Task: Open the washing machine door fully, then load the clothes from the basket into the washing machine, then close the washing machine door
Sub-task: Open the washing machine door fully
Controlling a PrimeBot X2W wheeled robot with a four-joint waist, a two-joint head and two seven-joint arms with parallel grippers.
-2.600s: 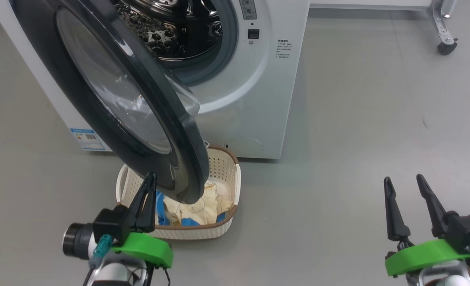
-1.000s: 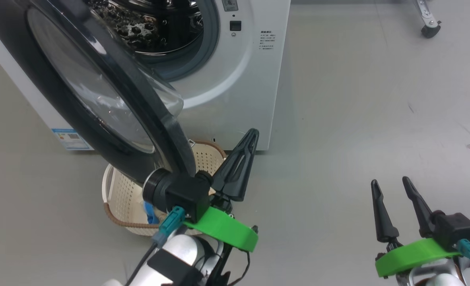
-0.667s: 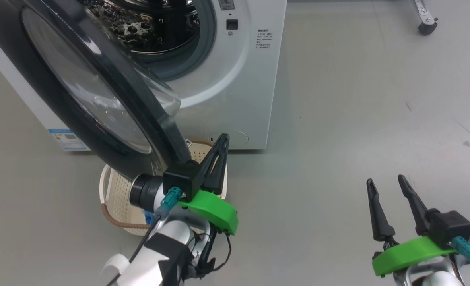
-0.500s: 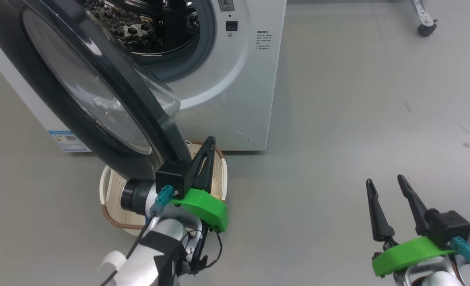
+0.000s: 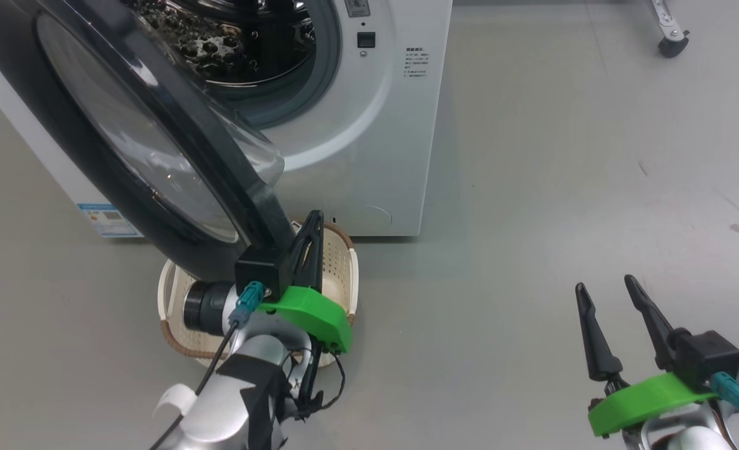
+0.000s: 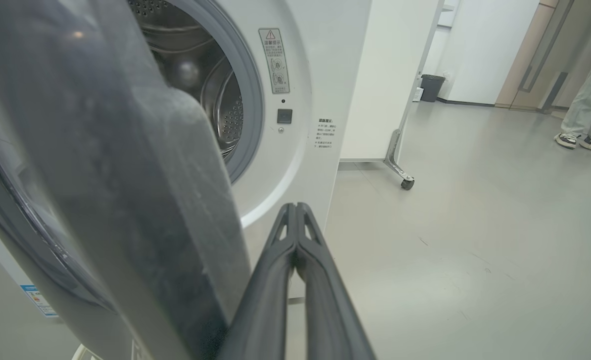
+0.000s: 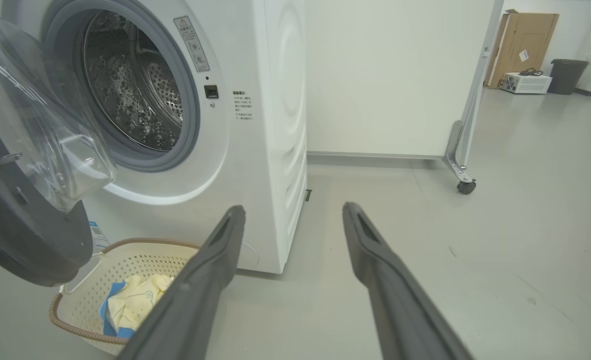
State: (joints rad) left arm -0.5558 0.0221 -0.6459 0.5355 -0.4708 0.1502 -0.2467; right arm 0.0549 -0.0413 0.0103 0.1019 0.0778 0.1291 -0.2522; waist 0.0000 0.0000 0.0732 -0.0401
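Left gripper (image 5: pixel 313 219) pinched fully closed, holding nothing, just beside the lower edge of the washing machine door (image 5: pixel 144 144). The door hangs partly open over the basket (image 5: pixel 339 265). Clothes (image 7: pixel 130 300) lie in the basket, in front of the washing machine (image 5: pixel 369 125). Right gripper (image 5: pixel 604 284) spread wide, holding nothing, well apart.

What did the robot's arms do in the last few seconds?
The left pincer, shut, moved from the outer side of the washing machine door across to the inner side, then slid back left until it lies beside the black rim. Nothing was grabbed or let go. The right pincer stayed open at the lower right, and the clothes stayed in the basket.
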